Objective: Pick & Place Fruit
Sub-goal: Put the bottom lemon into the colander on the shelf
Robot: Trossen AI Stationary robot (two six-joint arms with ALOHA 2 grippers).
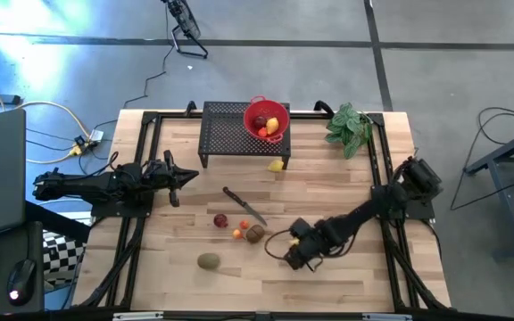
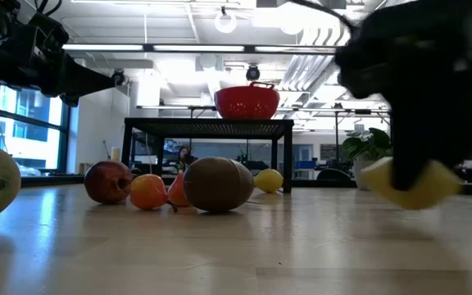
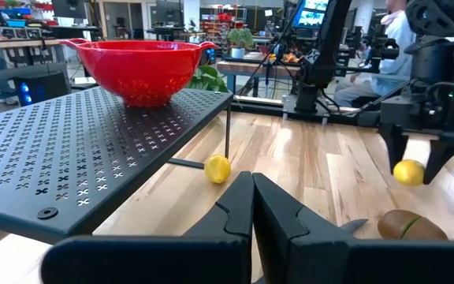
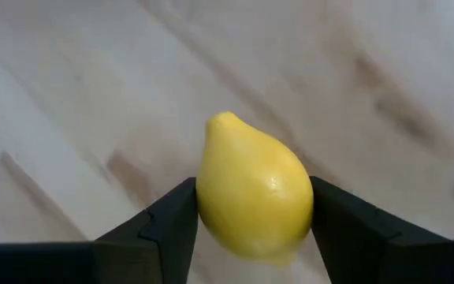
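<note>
On the table [image 1: 346, 187] we have a black perforated rack [image 1: 226, 134] at the far edge, with a red colander [image 1: 266, 118] on it already holding a few fruit. Our right gripper [image 4: 252, 237] sits low over the near right part of the table, its fingers pressed on both sides of a lemon [image 4: 252, 197]; the low view shows the lemon [image 2: 408, 184] clear of the wood, so we judge the pick done and the carry just begun. Our left gripper [image 3: 251, 213] waits at the left side, jaws clenched on nothing. Loose fruit lie mid-table: a kiwi [image 1: 255, 234] beside the knife [image 1: 244, 206], another kiwi [image 1: 208, 261] nearer us, a dark red fruit [image 1: 220, 220], two small orange-red ones [image 1: 237, 234], and a second lemon [image 1: 277, 165] by the rack. Next we likely need to lift higher, clear the rack's edge, travel to the colander and release above it.
</note>
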